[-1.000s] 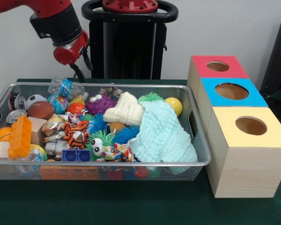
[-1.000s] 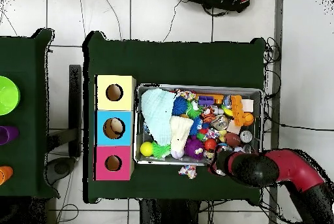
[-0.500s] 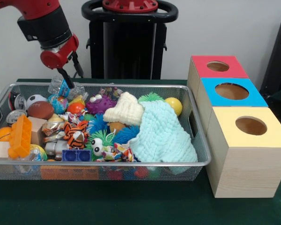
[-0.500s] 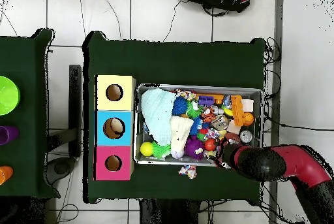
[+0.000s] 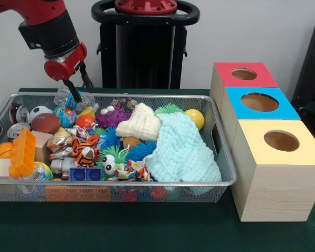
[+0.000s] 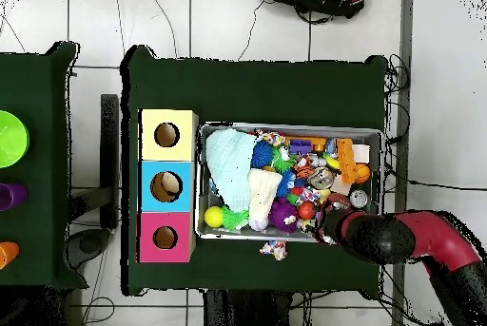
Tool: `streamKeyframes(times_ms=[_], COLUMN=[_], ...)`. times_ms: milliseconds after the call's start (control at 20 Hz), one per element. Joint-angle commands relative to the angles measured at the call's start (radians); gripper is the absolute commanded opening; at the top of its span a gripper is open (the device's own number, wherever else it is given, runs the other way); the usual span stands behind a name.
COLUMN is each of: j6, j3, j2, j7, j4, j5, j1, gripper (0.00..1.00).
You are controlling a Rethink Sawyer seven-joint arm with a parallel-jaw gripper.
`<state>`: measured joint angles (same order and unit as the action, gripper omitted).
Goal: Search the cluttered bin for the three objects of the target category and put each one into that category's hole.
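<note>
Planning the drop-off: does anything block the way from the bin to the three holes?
Nothing visible covers the red hole, blue hole or yellow hole, and no object lies between the bin and the boxes. Only the blue cloth, heaped high at that end, might snag a low carry.

The end effector (image 5: 73,89) hangs over the crumpled plastic bottle (image 5: 68,97) at the wire bin's (image 5: 121,190) far left rim.

Bright, even, seemingly overhead light; soft shadows, no strong glare.
</note>
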<state>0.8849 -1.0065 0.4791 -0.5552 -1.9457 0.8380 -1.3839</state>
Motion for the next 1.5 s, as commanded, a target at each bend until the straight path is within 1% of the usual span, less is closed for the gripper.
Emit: streamKeyframes(times_ms=[50,250,350,700,900,1200,1500], j6=[-0.073,-0.084,-0.087,-0.078,-0.075,-0.079,-0.079], j3=[0.031,0.039,0.039,0.034,0.039,0.037,0.043], j2=[-0.113,-0.167,-0.181,-0.191,-0.19,-0.168,-0.177], j7=[0.356,0.388,0.394,0.406,0.4,0.382,0.364], j4=[0.092,0.123,0.129,0.139,0.134,0.107,0.113], j5=[0.146,0.178,0.189,0.196,0.197,0.197,0.19], j1=[-0.022,-0.043,-0.052,-0.063,-0.061,-0.057,-0.056], gripper=[1.0,1.0,1.0,1.0,1.0,1.0,1.0])
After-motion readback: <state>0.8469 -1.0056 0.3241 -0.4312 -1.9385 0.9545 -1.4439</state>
